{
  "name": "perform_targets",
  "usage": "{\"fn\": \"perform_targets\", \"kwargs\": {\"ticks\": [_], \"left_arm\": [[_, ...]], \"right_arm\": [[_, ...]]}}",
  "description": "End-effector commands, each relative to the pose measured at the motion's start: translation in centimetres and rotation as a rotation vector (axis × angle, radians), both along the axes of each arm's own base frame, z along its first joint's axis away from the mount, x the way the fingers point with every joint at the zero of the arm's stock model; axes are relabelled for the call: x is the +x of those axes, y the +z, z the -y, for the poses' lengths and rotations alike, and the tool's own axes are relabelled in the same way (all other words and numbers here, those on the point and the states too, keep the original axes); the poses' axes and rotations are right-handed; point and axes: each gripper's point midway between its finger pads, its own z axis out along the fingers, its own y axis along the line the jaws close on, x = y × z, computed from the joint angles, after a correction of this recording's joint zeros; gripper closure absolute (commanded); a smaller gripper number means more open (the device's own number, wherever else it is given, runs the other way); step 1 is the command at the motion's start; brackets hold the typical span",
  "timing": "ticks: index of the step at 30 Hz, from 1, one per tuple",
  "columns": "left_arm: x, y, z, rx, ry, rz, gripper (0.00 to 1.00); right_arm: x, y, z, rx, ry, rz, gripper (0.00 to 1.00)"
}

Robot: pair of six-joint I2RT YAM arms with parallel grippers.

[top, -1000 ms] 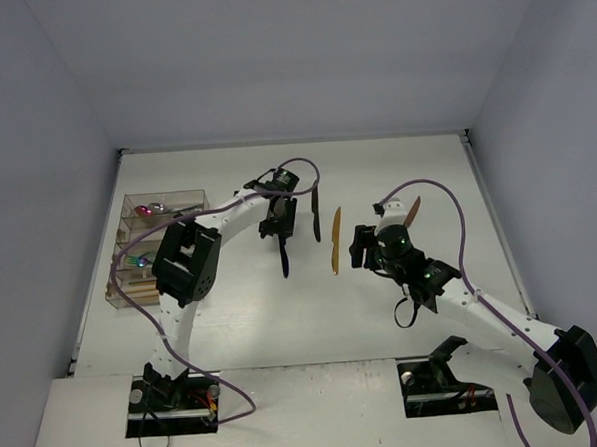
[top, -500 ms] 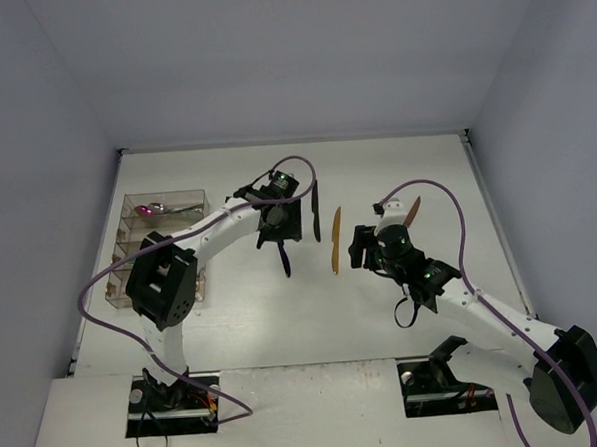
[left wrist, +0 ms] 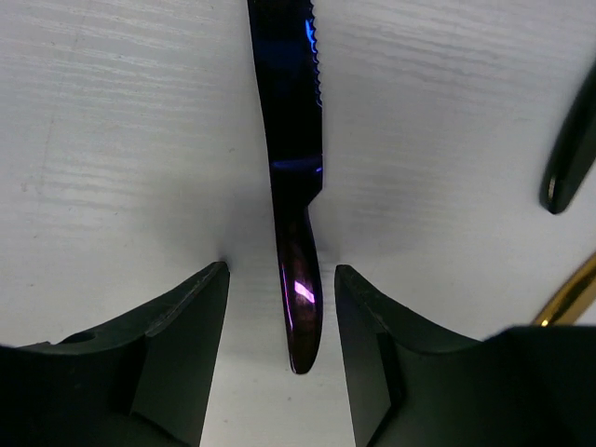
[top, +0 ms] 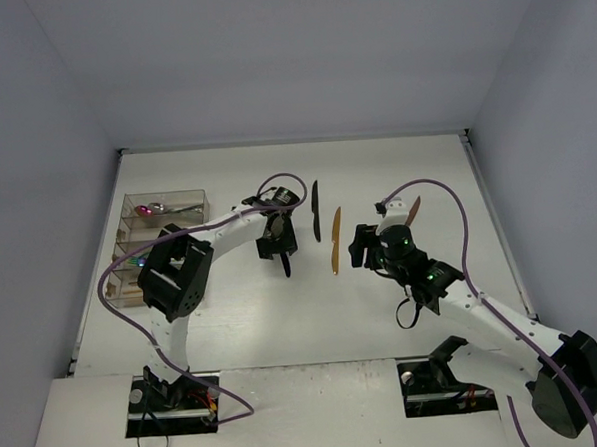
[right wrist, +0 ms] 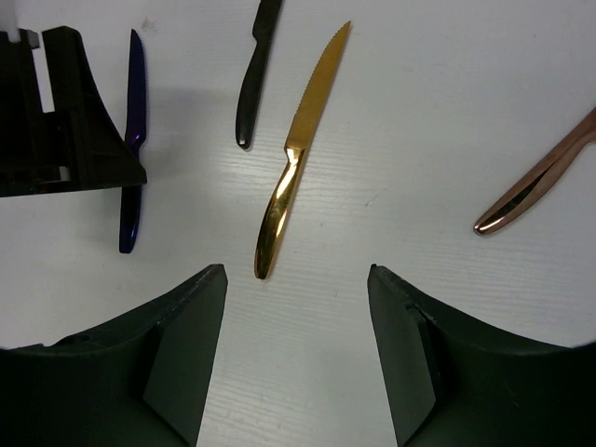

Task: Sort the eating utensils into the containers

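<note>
A dark blue-purple knife (left wrist: pixel 291 140) lies on the white table, its handle end between the spread fingers of my open left gripper (left wrist: pixel 281 272) without touching them. From above, the left gripper (top: pixel 276 240) hides most of this knife (top: pixel 286 266). A black knife (top: pixel 315 198), a gold knife (top: pixel 335 240) and a copper utensil (top: pixel 413 210) lie to the right. My right gripper (right wrist: pixel 296 279) is open and empty, just short of the gold knife's (right wrist: pixel 293 158) handle. The clear tray (top: pixel 167 195) at far left holds a pink spoon (top: pixel 157 206) and other utensils.
The left arm's elbow link (top: pixel 173 273) hangs over the tray's near end. In the right wrist view the left gripper's body (right wrist: pixel 56 112) sits beside the blue knife (right wrist: pixel 132 140), with the black knife (right wrist: pixel 253 79) and copper utensil (right wrist: pixel 540 177) farther off.
The left gripper has moved toward the near side along the blue knife and now straddles its handle. The left elbow has swung about. The right arm has stayed still.
</note>
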Motion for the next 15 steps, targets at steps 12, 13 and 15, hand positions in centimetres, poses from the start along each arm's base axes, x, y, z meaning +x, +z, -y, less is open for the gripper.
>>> {"fn": "perform_targets", "kwargs": {"ticks": [12,13,15], "left_arm": [[2.6,-2.2,-1.5,0.034,0.093,-0.009,0.65],[2.5,-2.3,-1.6,0.038,0.091,-0.012,0.67],[2.4,-2.8,-1.9,0.056,0.087,-0.02,0.74]], "right_arm": [[0.6,1.7,0.1,0.039,-0.019,0.058,0.4],[0.6,1.7,0.1,0.039,-0.019,0.058,0.4],[0.6,1.6,0.1,0.037,-0.019,0.055,0.4]]}}
